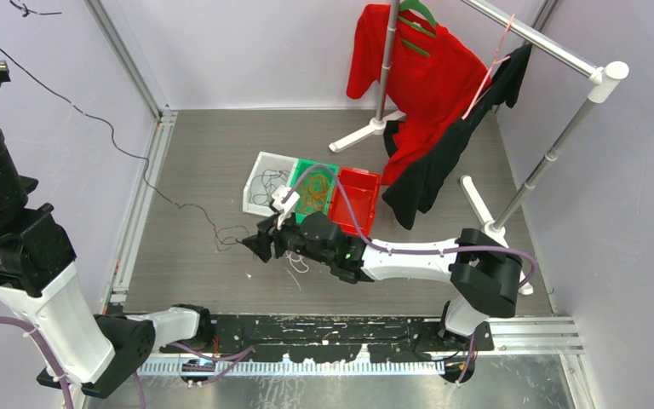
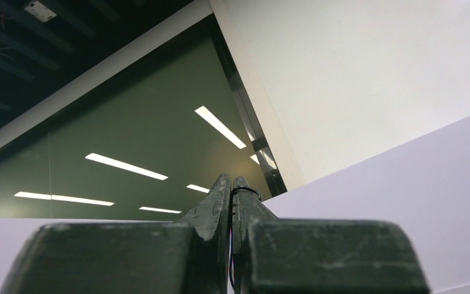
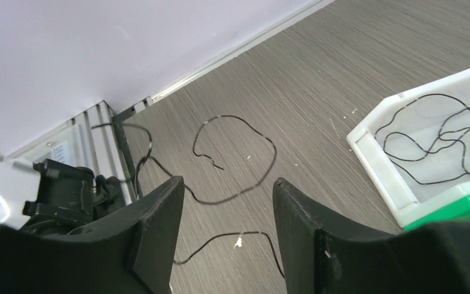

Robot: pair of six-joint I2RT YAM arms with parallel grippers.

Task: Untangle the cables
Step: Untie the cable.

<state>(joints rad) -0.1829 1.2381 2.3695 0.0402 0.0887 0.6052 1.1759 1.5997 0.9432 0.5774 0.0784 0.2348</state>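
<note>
White-and-black arms
Left arm point(image 1: 47, 311) and right arm point(image 1: 409, 262): white shells, black joints, purple hoses point(image 1: 417, 250), scuffed black fingers point(image 3: 156, 233).

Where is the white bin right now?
In the top view the white bin sits mid-table, directly left of the green bin, just beyond the right gripper; thin black cables lie inside.

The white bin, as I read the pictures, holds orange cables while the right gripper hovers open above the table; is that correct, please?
Not quite: the white bin holds black cables, not orange ones, as the right wrist view shows. The right gripper does hover open above the table.
</note>
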